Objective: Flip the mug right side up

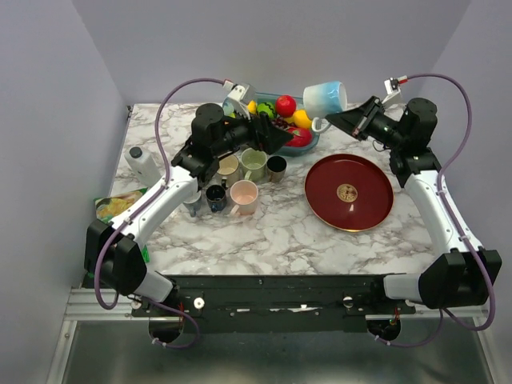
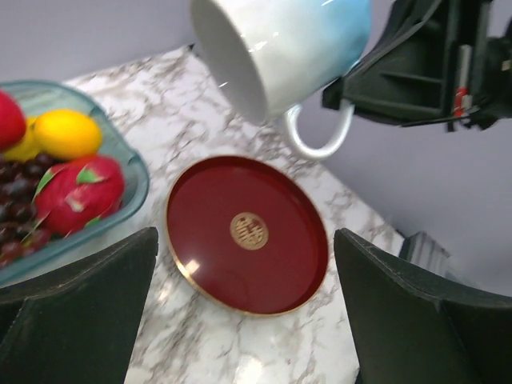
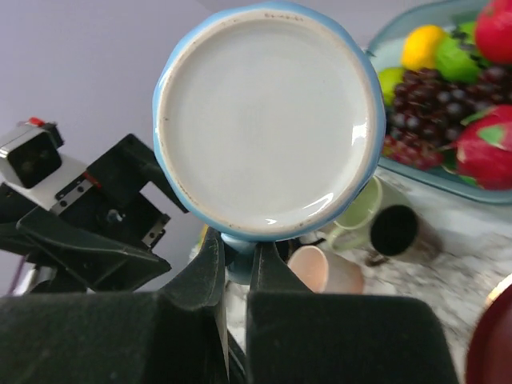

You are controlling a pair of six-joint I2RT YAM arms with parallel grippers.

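One tabletop (image 1: 264, 232) carries one red plate (image 1: 349, 192) at right, one fruit tray (image 2: 138, 180) far centre and at least five cups (image 1: 244, 194) at left. The single mug (image 1: 324, 98) hangs on its side in the air at the far side, its handle clenched by the right end effector (image 3: 237, 264). The left end effector (image 1: 282, 138) gapes released by the tray.

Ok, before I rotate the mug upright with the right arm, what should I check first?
1. Right gripper shut on the handle of the mug: ok.
2. Mug lifted clear of the table: ok.
3. Mug upright: not ok; it lies sideways, mouth toward the left gripper.
4. Left gripper open and not touching the mug: ok.
5. Red plate free for set-down: ok, nothing on it.
6. Grip firm enough to rotate: cannot tell.
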